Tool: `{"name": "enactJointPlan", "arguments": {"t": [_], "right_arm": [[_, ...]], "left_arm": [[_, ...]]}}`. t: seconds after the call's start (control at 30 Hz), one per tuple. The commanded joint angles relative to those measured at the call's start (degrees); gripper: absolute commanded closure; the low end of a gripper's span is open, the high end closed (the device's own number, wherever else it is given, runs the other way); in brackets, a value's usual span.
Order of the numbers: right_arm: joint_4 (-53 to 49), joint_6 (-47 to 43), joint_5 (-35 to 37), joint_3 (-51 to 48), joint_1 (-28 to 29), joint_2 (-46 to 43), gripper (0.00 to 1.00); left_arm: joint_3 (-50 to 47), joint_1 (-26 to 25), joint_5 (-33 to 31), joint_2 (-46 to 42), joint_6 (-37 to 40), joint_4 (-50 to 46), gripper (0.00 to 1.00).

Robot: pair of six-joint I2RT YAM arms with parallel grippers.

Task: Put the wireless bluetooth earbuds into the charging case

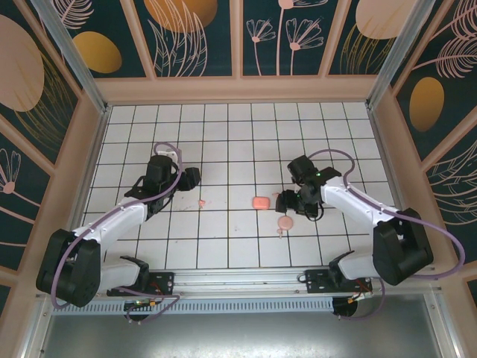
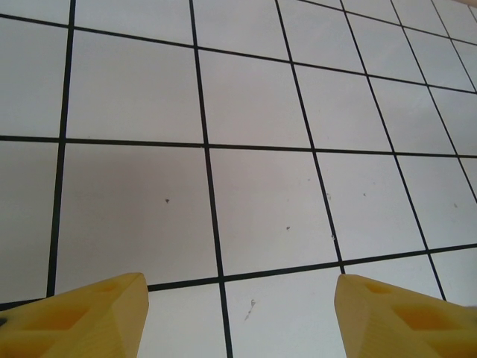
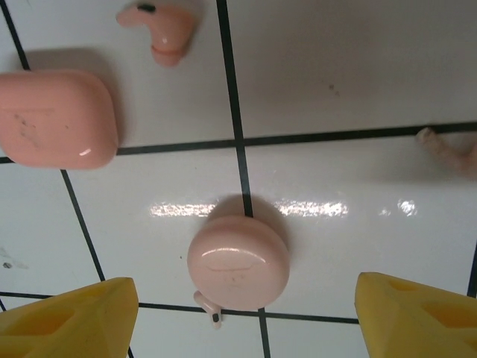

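Yellow fingers (image 3: 74, 321) of the right end effector (image 3: 242, 313) gape empty over a pink disc (image 3: 238, 257); left end effector (image 2: 238, 313) also wide; an earbud (image 3: 160, 30) lies beside the rounded case (image 3: 56, 115); closing here risks grabbing the disc.

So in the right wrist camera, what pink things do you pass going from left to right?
Pink case → earbud near the top → round pink disc → small pink bit, cut off at the right edge.
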Motion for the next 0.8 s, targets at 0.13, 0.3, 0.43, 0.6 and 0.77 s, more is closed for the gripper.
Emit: {"name": "enactJointPlan", "arguments": {"t": [0.13, 0.3, 0.43, 0.6, 0.77], "right_arm": [[-4.4, 1.2, 3.4, 2.8, 3.5, 4.7, 0.26], [-5.1, 0.1, 5.0, 3.7, 5.1, 8.1, 0.29], [-4.4, 0.0, 5.0, 4.7, 6.1, 10.4, 0.3], [-4.2, -0.3, 5.4, 5.5, 7.3, 13.0, 0.3], [-4.0, -0.7, 6.0, 6.1, 8.4, 15.0, 0.33]], "left_arm": [[-0.7, -0.2, -0.5, 0.2, -0.9, -0.7, 0.33], [-1.6, -0.2, -0.2, -0.3, -0.8, -0.5, 0.34], [-2.2, -0.2, 0.3, -0.6, -0.9, -0.5, 0.35], [-2.8, -0.2, -0.5, -1.5, -0.8, -0.9, 0.35], [-3.6, -0.2, -0.8, -2.4, -1.0, -0.9, 0.35]]}}
